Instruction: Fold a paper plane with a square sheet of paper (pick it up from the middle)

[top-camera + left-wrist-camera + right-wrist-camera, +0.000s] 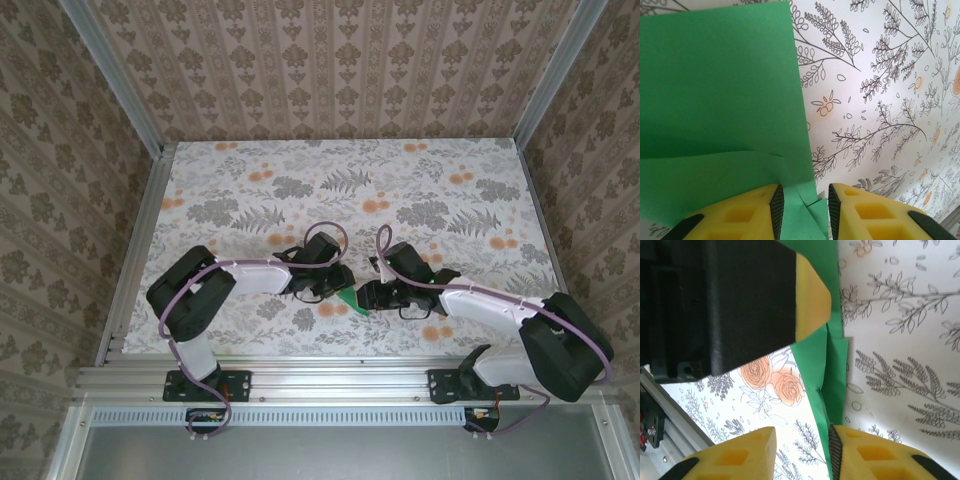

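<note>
While left tool (805, 200) gapes around green paper (715, 90), right tool (803, 437) spread, paper's edge between.

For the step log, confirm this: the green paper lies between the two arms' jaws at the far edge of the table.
Not the far edge. The green paper lies between the two arms' jaws at the near edge of the table, close to the arm bases. The top external view shows it.

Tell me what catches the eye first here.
The bright green sheet of paper, already creased, stands out against the floral tabletop. Both grippers meet over it near the front middle: the left gripper and right gripper each have paper between parted yellow fingers.
</note>
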Controlling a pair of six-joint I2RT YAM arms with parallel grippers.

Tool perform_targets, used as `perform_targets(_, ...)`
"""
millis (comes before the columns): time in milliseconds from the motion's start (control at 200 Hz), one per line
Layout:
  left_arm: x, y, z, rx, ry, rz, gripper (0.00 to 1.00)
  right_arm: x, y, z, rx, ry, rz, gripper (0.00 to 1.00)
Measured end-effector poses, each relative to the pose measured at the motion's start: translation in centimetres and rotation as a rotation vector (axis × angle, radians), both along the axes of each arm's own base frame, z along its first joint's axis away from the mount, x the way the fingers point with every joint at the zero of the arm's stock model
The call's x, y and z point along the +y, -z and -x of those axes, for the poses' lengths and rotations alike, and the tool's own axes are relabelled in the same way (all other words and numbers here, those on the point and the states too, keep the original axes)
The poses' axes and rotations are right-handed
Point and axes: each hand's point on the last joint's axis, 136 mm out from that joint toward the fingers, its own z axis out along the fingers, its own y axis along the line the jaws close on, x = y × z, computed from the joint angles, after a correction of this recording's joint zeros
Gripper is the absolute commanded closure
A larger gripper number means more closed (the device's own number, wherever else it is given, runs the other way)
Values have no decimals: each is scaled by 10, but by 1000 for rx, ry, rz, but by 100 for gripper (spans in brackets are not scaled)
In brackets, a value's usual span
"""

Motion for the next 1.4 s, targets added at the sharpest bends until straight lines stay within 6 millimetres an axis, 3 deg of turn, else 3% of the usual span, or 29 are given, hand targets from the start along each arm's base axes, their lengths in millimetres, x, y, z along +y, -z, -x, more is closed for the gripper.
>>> perform_targets(225,0,0,0,-5,7,-2,66,4,15,3,84,-18,26,81)
perform_targets(740,0,-1,0,-7,14,-7,66,-6,17,5,89,-56,94,70)
perform_targets(1090,0,0,0,-5,18,-13,66,0,22,8,116,-95,81,80)
perform_targets(1400,1,0,1,-4,20,-17,66,2,27,8,128,-111,82,79)
